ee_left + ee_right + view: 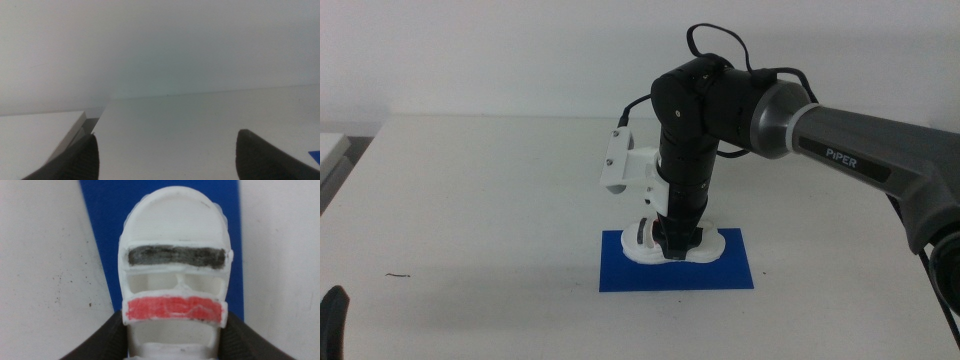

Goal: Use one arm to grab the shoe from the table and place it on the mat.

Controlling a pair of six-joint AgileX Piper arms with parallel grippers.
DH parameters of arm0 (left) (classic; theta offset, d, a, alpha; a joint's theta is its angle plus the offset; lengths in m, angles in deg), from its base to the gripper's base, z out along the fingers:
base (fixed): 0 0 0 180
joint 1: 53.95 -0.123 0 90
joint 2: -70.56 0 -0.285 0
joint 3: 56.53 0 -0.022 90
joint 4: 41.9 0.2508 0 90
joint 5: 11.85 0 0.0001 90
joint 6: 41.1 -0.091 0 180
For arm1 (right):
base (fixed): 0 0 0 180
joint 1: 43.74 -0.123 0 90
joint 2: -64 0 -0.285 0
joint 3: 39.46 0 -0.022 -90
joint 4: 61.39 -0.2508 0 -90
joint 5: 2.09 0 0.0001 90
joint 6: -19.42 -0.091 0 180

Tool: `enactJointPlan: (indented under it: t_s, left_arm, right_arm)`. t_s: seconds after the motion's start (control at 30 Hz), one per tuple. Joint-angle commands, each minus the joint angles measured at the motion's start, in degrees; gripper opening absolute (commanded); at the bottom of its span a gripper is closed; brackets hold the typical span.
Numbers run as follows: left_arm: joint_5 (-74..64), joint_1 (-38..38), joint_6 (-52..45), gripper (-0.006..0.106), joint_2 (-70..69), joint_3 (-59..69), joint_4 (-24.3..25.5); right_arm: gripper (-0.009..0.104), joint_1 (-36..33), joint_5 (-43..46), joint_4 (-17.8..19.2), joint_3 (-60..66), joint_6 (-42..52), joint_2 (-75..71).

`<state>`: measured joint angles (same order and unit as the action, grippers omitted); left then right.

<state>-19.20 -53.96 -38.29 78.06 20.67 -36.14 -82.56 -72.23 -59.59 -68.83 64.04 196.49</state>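
The white shoe (642, 240) with its black and red straps (175, 230) is held just above the blue mat (620, 275), near the mat's far edge. My right gripper (677, 238) reaches straight down from the right arm and is shut on the shoe, one dark jaw on each side of it (172, 332). The mat (105, 210) shows under the shoe's toe end in the right wrist view. My left gripper (332, 320) waits at the table's near left corner, its jaws wide apart (167, 150) with nothing between them.
The white table (470, 200) surrounds the mat on all sides. A small dark speck (398, 275) lies near the left front. A lower white surface (40, 130) borders the table at the left edge. A corner of the mat (315, 155) shows in the left wrist view.
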Motion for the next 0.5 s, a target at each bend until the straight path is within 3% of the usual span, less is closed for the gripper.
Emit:
enactJointPlan:
  t_s: [0.0, 0.47]
  left_arm:
    - [0.7, 0.0, 0.1, 0.094, 0.3, 0.0, -0.2]
    - [0.7, 0.0, 0.1, 0.094, 0.3, 0.0, -0.2]
  right_arm:
    - [0.013, 0.3, 0.2, 0.0, 0.3, 3.4, 0.2]
    - [0.015, 0.5, 0.2, -0.8, 0.3, 3.4, 3.1]
